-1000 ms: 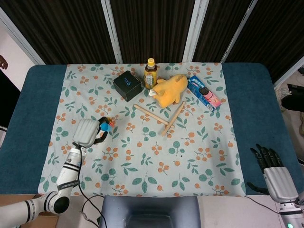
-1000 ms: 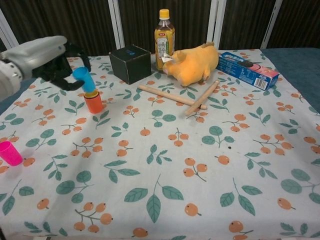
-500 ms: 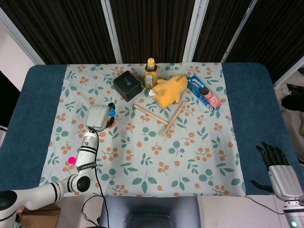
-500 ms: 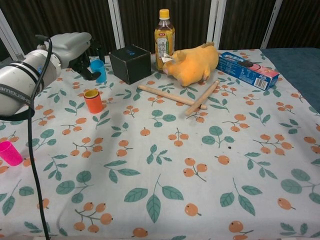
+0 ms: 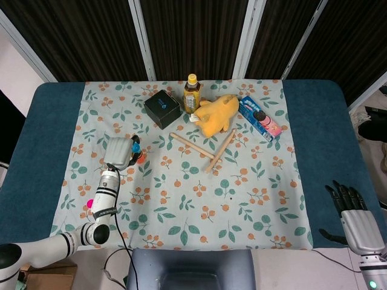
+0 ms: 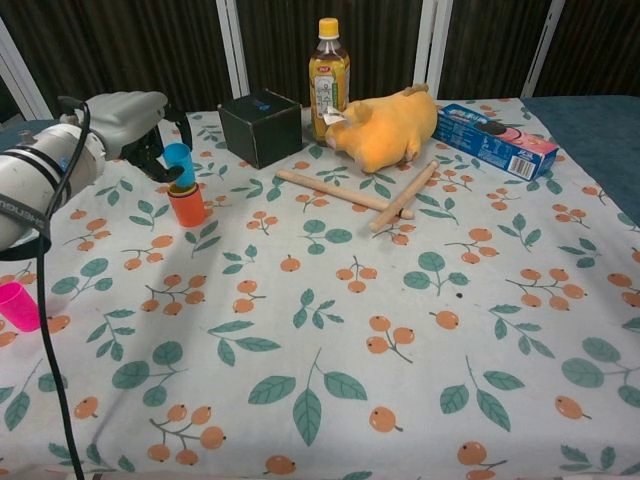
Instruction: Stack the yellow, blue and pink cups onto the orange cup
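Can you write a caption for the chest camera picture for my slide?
Left hand lowers a blue cup onto the orange cup.

Your left hand (image 6: 125,115) comes back from the far side near the black box (image 6: 262,127), toward the left edge of the table. Blue cup (image 6: 180,164), still gripped, now sits lower, tilted, right over the orange cup (image 6: 187,205); cannot tell if they touch.

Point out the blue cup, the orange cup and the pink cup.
blue cup (image 6: 180,163), chest view, on its side wall.
orange cup (image 6: 187,207), chest view, on its front wall.
pink cup (image 6: 17,307), chest view, on its side.
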`<state>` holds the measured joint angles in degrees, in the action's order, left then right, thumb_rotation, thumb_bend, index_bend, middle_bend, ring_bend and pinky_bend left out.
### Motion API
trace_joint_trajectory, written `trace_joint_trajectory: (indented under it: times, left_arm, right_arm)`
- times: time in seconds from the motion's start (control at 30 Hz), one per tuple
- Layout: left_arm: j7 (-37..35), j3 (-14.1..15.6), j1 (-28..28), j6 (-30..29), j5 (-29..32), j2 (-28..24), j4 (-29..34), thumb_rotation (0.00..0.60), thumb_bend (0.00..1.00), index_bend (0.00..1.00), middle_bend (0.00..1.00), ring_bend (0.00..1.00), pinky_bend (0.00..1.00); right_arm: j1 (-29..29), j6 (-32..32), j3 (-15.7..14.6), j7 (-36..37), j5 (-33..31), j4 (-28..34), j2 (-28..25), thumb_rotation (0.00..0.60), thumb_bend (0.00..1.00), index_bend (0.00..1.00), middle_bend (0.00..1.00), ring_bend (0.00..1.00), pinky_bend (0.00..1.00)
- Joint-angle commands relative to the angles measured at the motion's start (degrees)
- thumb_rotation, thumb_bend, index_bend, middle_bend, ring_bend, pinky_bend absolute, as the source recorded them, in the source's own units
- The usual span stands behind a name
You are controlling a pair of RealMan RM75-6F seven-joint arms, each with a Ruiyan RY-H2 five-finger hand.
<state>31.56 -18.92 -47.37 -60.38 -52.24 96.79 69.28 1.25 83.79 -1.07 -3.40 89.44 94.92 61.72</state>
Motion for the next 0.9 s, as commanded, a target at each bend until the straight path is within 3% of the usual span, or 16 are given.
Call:
trace_joint_trajectory:
  times: [0.03, 0.23, 0.27, 0.33, 0.43, 0.67, 0.9]
  left_arm:
    - [-0.7, 0.5, 0.2, 0.7, 0.3, -0.1, -0.3, 0.600, 0.36, 0.56, 1.00, 1.00, 1.00]
    - [-1.2, 1.2, 0.3, 1.8, 0.8, 0.0, -0.7, 0.600, 0.36, 0.51, 1.00, 1.00, 1.00]
    - [-1.3, 1.3, 0.3, 1.9, 0.9, 0.0, -0.8, 0.600, 0.36, 0.45, 1.00, 1.00, 1.00]
    - [-1.5, 1.4, 0.4, 2.0, 0.8, 0.0, -0.8, 0.600, 0.36, 0.21, 1.00, 1.00, 1.00]
    - [-1.8, 1.7, 0.7, 2.1, 0.9, -0.6, 0.7, 0.600, 0.36, 0.01, 1.00, 1.00, 1.00]
    - [-3.8, 4.4, 4.8, -0.7, -2.3, -7.5, 13.4, 0.600, 0.36, 0.00, 1.00, 1.00, 1.00]
    - [-12.3, 11.4, 13.9, -4.2, -10.1, -20.9, 29.2, 0.600, 0.36, 0.00, 1.00, 1.00, 1.00]
  right_arm:
    - [0.0, 0.0, 0.0, 0.0, 0.0, 0.0, 0.0, 0.600, 0.11, 0.00, 0.00, 0.00, 0.00]
    - [-0.1, 0.2, 0.1, 0.0, -0.1, 0.0, 0.0, 0.600, 0.11, 0.00, 0.00, 0.00, 0.00]
    - [-0.1, 0.2, 0.1, 0.0, -0.1, 0.0, 0.0, 0.600, 0.11, 0.00, 0.00, 0.00, 0.00]
    - [-0.1, 0.1, 0.1, -0.1, -0.1, 0.0, 0.0, 0.600, 0.11, 0.00, 0.00, 0.00, 0.00]
    - [-0.1, 0.2, 0.0, -0.1, 0.1, 0.0, 0.0, 0.600, 0.11, 0.00, 0.00, 0.00, 0.00]
    - [0.0, 0.1, -0.4, -0.3, 0.9, -0.2, 0.3, 0.600, 0.11, 0.00, 0.00, 0.00, 0.00]
    - [0.7, -1.2, -0.9, -2.1, 1.8, -0.2, 1.3, 0.600, 0.11, 0.00, 0.00, 0.00, 0.00]
